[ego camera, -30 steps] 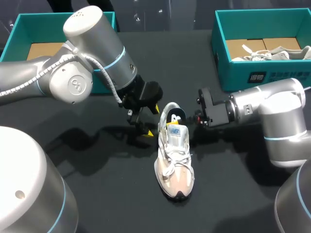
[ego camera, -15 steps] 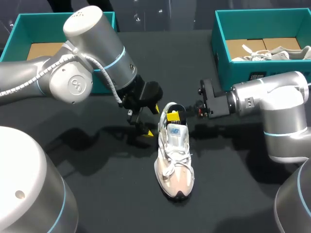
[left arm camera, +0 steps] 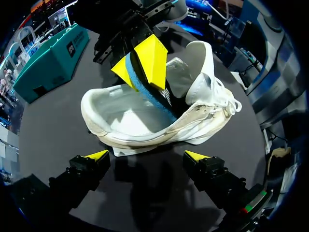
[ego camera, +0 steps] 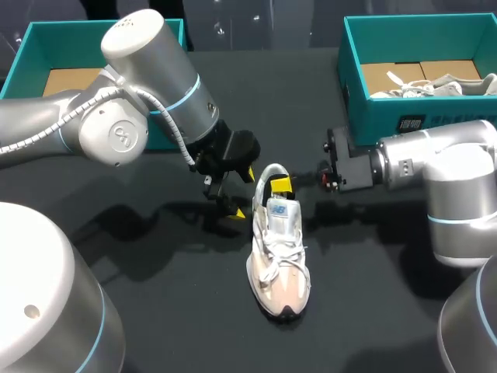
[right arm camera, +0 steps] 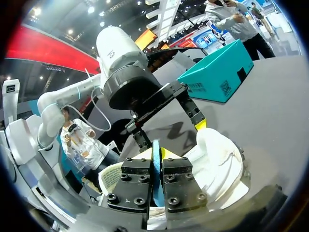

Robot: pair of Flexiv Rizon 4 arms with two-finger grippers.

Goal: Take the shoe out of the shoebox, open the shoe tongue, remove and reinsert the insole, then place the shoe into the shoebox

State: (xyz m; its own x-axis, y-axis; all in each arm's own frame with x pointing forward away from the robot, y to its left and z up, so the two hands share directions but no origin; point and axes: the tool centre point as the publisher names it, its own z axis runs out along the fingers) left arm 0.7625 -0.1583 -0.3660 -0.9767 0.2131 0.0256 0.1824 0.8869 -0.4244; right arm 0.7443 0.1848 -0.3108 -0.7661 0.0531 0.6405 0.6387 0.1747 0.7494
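Observation:
A white and pink shoe (ego camera: 277, 252) lies on the black table, toe toward me and heel opening facing away. At that heel opening my right gripper (ego camera: 281, 185) is shut on the edge of the blue insole (left arm camera: 150, 92), which slants up out of the shoe (left arm camera: 145, 121). In the right wrist view the insole (right arm camera: 156, 162) stands clamped between the fingers (right arm camera: 179, 181). Just left of the heel, my left gripper (ego camera: 233, 196) is open. Its two yellow tips (left arm camera: 97, 155) sit beside the shoe without touching it.
A teal shoebox (ego camera: 388, 116) at the back right holds a second white shoe (ego camera: 435, 84). Another teal shoebox (ego camera: 31, 35), lined with cardboard, stands at the back left behind my left arm. Bare black tabletop lies in front of the shoe.
My right gripper rose from within the heel opening, opened briefly and shut on the insole; its wrist has drawn slightly to the right. The left arm and the shoe have stayed put.

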